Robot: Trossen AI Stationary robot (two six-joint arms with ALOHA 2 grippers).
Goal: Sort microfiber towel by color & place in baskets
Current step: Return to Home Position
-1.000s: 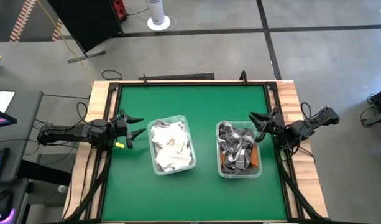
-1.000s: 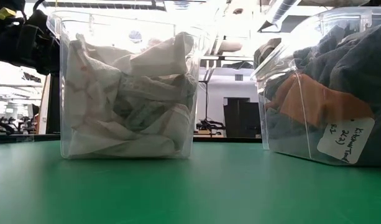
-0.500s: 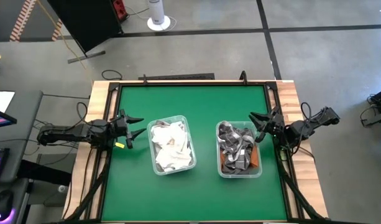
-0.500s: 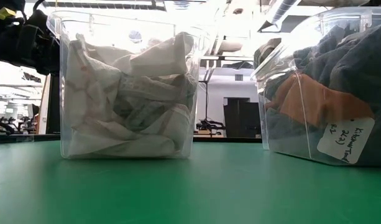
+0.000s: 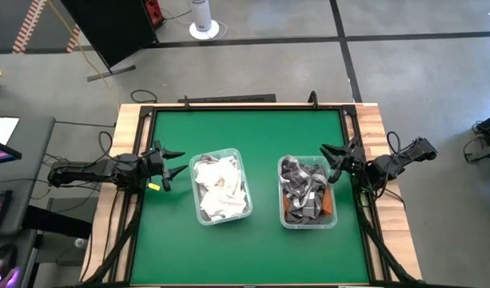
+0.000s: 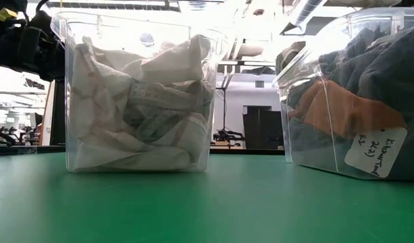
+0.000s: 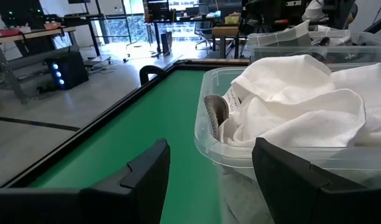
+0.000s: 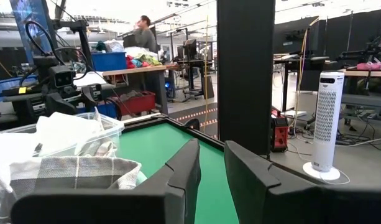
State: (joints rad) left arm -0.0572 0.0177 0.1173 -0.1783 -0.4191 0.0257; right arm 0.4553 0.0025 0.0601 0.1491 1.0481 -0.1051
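Observation:
Two clear baskets stand side by side on the green mat. The left basket (image 5: pixel 221 186) is filled with crumpled white towels (image 7: pixel 302 99). The right basket (image 5: pixel 307 193) holds grey checked towels (image 8: pixel 72 171) and an orange-brown one (image 6: pixel 331 108); a white label (image 6: pixel 375 152) sticks to its wall. My left gripper (image 5: pixel 181 161) hovers level at the table's left edge, open, its fingers pointing at the left basket's rim (image 7: pixel 206 137). At the table's right edge, beside the right basket, my right gripper (image 5: pixel 328 164) stands open by a narrow gap, with nothing between its fingers.
A black rail and a wooden frame (image 5: pixel 129 120) run round the mat. Bare green mat (image 5: pixel 245 136) lies behind, before and between the baskets. A white tower fan (image 8: pixel 327 118) stands on the floor beyond the far edge, and a person (image 8: pixel 143 34) is in the room behind.

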